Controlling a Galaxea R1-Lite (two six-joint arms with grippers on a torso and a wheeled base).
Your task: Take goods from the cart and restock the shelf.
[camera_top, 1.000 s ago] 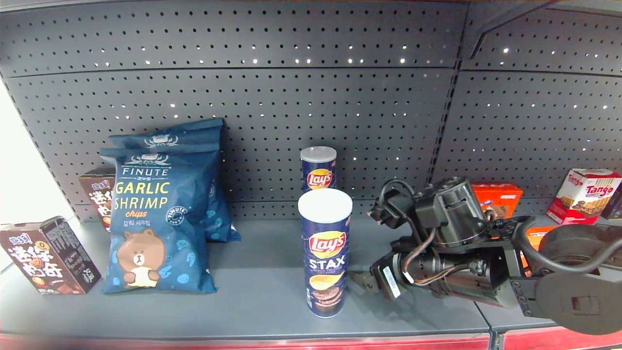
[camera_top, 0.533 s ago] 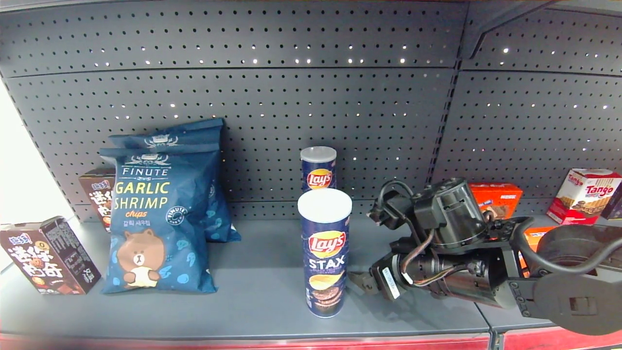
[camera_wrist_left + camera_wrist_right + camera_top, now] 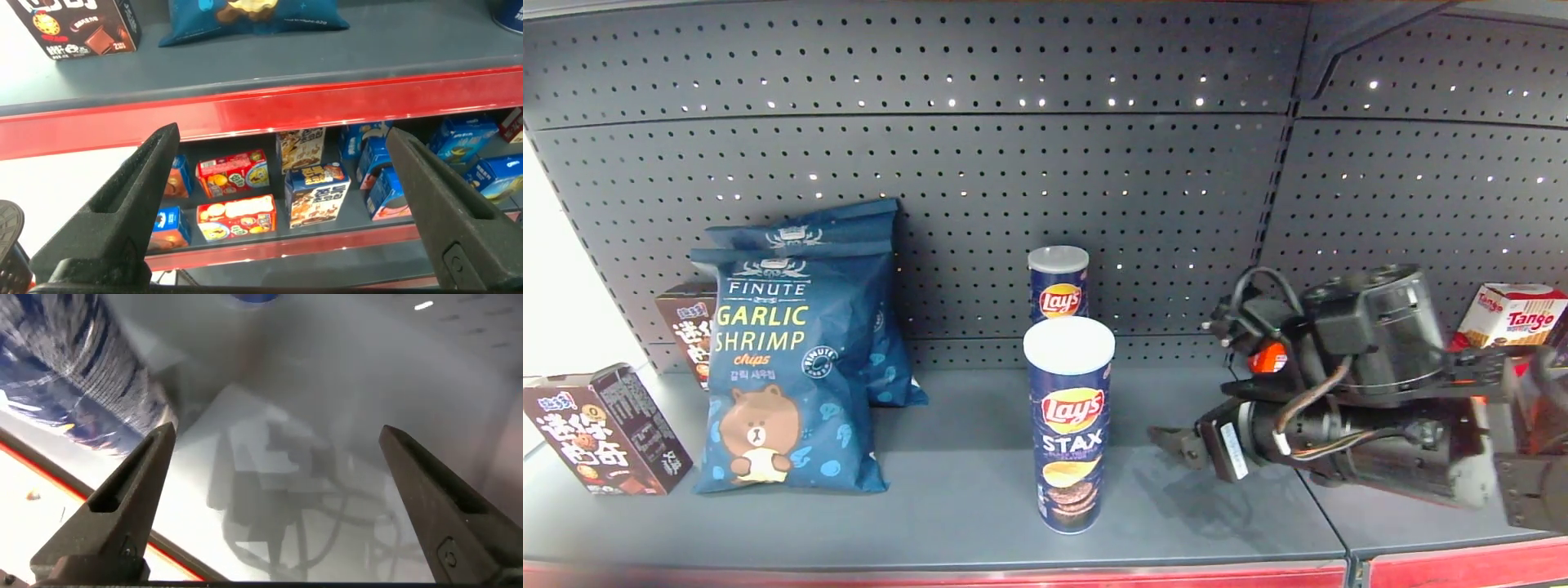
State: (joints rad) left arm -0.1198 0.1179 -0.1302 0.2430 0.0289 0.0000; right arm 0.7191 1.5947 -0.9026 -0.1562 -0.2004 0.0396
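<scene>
Two tall blue chip cans stand in the middle of the grey shelf, the front can near the edge and the back can against the pegboard. To the right of the front can, a clear gap away, my right gripper hovers low over the shelf. Its wrist view has the right gripper open and empty, with the front can blurred off to one side. Below the shelf's red front edge, my left gripper is open and holds nothing.
Blue garlic shrimp chip bags lean at the left, with brown chocolate boxes beside them. A white and red wafer box stands at the far right. A lower shelf with small boxes lies under the red edge.
My right arm has drawn back to the right and risen, widening the gap to the front can. It now covers the orange boxes behind it. The cans have not moved.
</scene>
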